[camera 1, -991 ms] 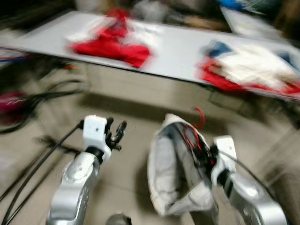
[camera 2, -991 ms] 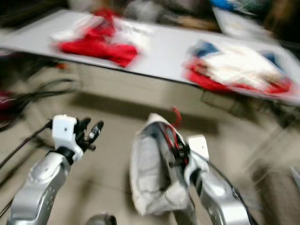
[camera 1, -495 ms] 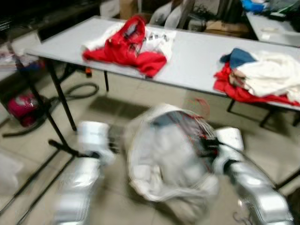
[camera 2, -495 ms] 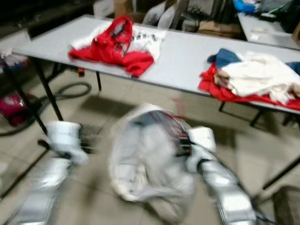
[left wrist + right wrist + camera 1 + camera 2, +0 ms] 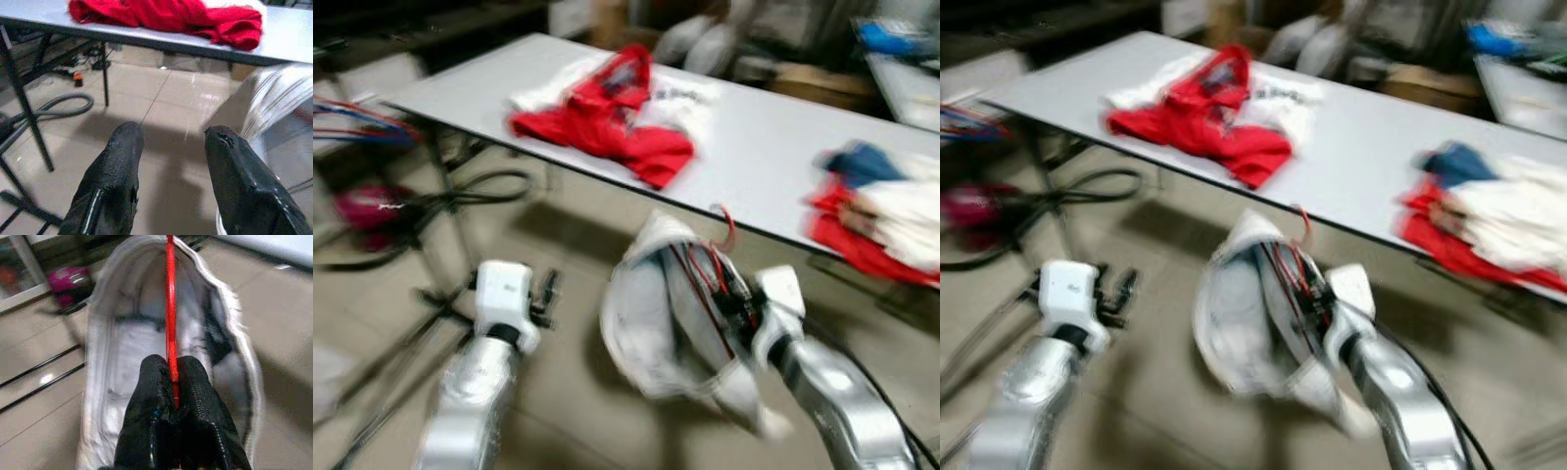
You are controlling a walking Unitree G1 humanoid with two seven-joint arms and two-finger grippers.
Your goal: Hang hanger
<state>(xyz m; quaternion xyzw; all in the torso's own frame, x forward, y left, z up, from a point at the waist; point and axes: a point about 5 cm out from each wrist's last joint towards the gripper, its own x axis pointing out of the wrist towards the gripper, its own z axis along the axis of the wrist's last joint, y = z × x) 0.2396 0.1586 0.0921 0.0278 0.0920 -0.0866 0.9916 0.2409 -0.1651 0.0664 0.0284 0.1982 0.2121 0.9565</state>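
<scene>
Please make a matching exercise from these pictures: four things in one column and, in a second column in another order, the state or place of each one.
1. red hanger
2. left gripper
3. white garment
4. red clothes

a. lying on the grey table
b. open, holding nothing
c. pinched between the right gripper's fingers
d. hanging on the hanger, above the floor

Pairs: 1-c, 2-b, 3-d, 4-a

Grey table point(image 5: 754, 157) with red garment point(image 5: 607, 127), heaped clothes point(image 5: 881, 211).
</scene>
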